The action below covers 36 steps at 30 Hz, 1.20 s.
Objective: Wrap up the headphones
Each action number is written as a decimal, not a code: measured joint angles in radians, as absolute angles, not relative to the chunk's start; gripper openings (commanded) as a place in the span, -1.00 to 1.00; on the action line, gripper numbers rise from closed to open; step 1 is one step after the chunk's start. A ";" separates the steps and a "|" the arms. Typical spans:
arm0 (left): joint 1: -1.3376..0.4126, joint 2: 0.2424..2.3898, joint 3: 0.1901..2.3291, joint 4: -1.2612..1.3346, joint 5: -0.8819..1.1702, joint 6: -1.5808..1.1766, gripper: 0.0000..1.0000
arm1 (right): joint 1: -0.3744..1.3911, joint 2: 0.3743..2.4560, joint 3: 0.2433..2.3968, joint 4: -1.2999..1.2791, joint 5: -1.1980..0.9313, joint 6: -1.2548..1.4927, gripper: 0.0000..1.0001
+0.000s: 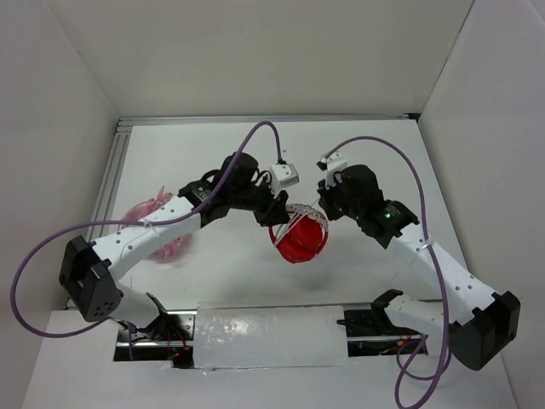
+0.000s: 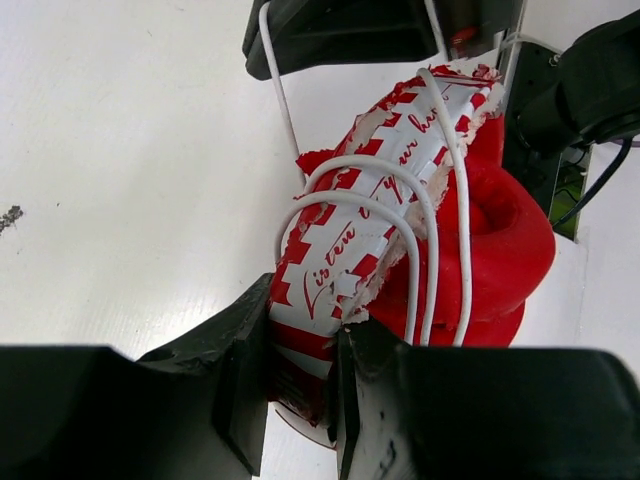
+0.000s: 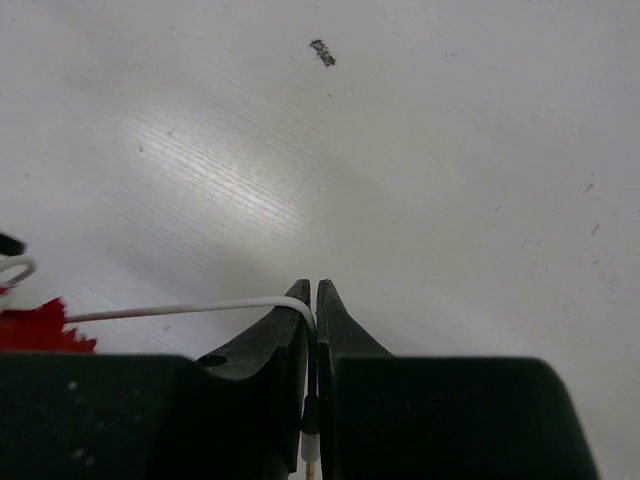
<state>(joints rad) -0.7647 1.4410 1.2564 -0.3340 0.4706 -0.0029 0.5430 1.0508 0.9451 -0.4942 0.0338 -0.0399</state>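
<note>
Clamping the headphones [image 1: 300,239] above mid-tabletop [image 1: 221,273] with the left hand [image 2: 300,335], jaws drawn narrow on the red-and-white printed band [image 2: 340,270]. Lifted well clear of the surface. Pinching the thin white cable [image 3: 180,310] in the right hand [image 3: 316,300], jaws almost together, cord passing between them near the apparent plug end. Several loops of cable already laid over band and cup, seen from the left wrist.

Judging the handling: light overall, stiff in the headband, soft and squashy in the padded cups [image 2: 510,240], so better gripped on the band than on a cup. Cable limp, springy and probably slick, likely to slide off the rounded cup or uncoil on any loss of tension. Best taken near the free end and held taut while winding. Printed band frayed at its edges, so probably easy to tear.

Around: pale pink plastic bag at the left, partly under the left arm, well apart from the work. Little room between the two hands, close together over the red cups. Purple arm cables [image 1: 375,139] arching overhead, a possible snag.
</note>
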 measured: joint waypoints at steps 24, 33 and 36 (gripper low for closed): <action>-0.742 1.885 1.436 -0.405 0.469 -0.110 -1.00 | 0.416 1.347 0.959 -0.552 -0.071 0.239 -1.00; -0.727 2.049 1.709 -0.485 0.504 -0.189 -1.00 | 0.355 1.445 1.132 -0.640 0.057 0.271 -1.00; -0.729 2.083 1.771 -0.472 0.522 -0.214 -1.00 | 0.321 1.441 1.158 -0.651 0.094 0.298 -0.99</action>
